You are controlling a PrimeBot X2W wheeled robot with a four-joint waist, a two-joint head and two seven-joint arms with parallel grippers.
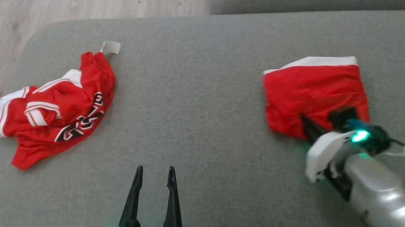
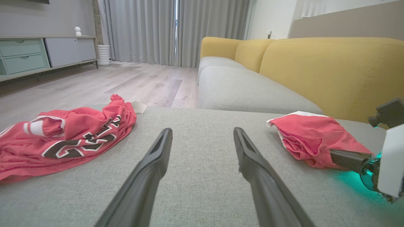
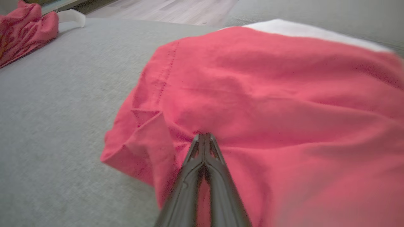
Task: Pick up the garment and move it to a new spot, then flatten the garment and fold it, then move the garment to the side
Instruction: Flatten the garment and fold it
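You're pinching the folded red garment (image 1: 312, 87) at 3 o'clock on the cushion (image 1: 198, 72), right gripper (image 3: 204, 136) jaws clamped on its near edge, left gripper (image 1: 154, 171) gaping empty; likely tugging the edge to straighten the fold, needing a release soon.

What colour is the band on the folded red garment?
The garment's band is white; head view best.

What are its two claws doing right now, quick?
Left gripper: open, holding nothing.
Right gripper: closed, pinching the near edge of the folded red garment.
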